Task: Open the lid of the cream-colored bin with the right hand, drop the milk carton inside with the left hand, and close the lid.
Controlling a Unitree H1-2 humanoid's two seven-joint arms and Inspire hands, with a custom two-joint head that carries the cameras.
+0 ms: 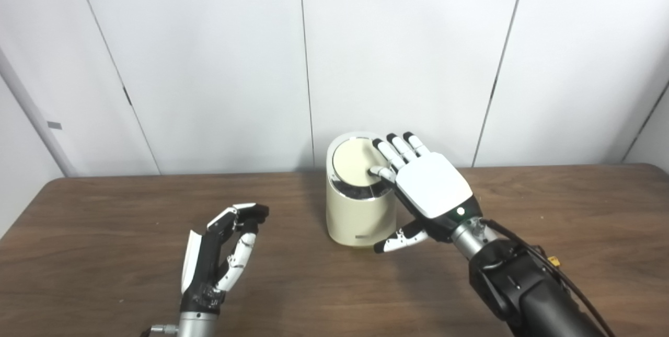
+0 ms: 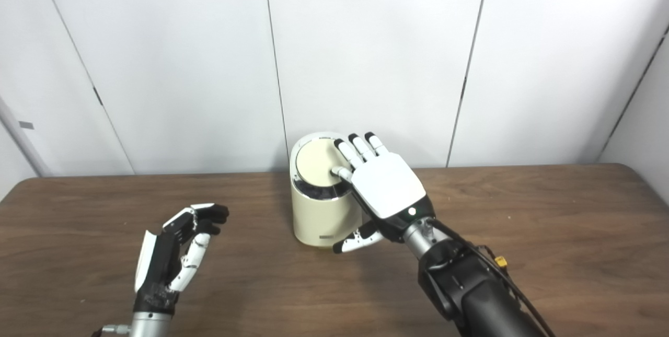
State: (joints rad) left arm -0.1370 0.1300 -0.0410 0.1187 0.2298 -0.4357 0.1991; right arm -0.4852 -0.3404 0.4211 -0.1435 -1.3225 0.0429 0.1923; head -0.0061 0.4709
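Resting flat on top of the cream-colored bin (image 1: 359, 206), just right of frame center, the right hand (image 1: 431, 184) has its fingers (image 1: 398, 147) stretched out straight over the round lid (image 1: 354, 161), holding nothing, thumb hanging down by the bin's front side. The lid looks open, tipped up with a dark gap below it. Over in the lower left of the frame the left hand (image 1: 219, 253) hangs above the table (image 1: 104, 232) with fingers loosely curled and nothing between them. Weird bit: no milk carton shows anywhere in either view, so I honestly can't say where it is. My guess is this is either the press to pop the lid or the closing push, hard to tell which. If it's the closing, the next move calls for a firm downward push, then clearing the hand off.
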